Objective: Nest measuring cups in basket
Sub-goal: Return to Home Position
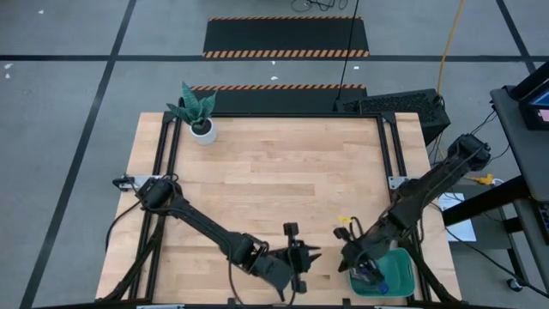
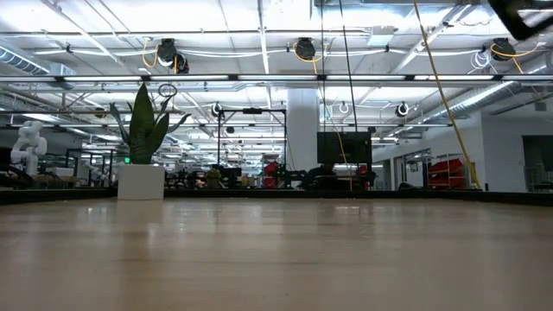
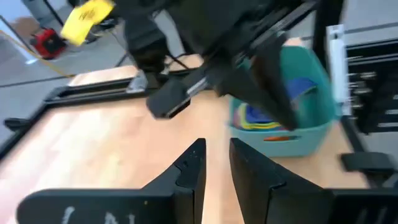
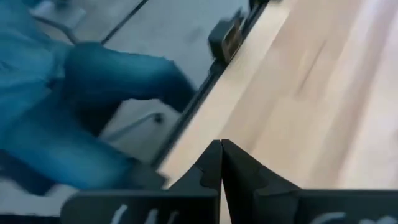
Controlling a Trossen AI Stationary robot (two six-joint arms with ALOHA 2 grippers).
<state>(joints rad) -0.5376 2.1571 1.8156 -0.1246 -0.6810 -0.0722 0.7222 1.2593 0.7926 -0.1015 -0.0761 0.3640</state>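
Observation:
The teal basket (image 1: pixel 390 276) stands at the table's near right corner. In the left wrist view the basket (image 3: pixel 311 134) holds stacked measuring cups (image 3: pixel 258 118), with yellow, light blue and dark blue showing. My right gripper (image 1: pixel 352 262) hangs shut and empty just above the basket's left rim; its own view (image 4: pixel 221 146) looks past the table's edge. My left gripper (image 1: pixel 315 255) hovers left of the basket near the front edge. It points level toward the basket, its fingers (image 3: pixel 193 165) a narrow gap apart with nothing between them.
A white pot with a plant (image 1: pixel 202 129) stands at the far left corner. Black frame rails (image 1: pixel 167 154) run along the table's sides. A person's leg in jeans (image 4: pixel 93 106) stands just beyond the table's edge. The bare wood in the middle (image 1: pixel 274 180) is free.

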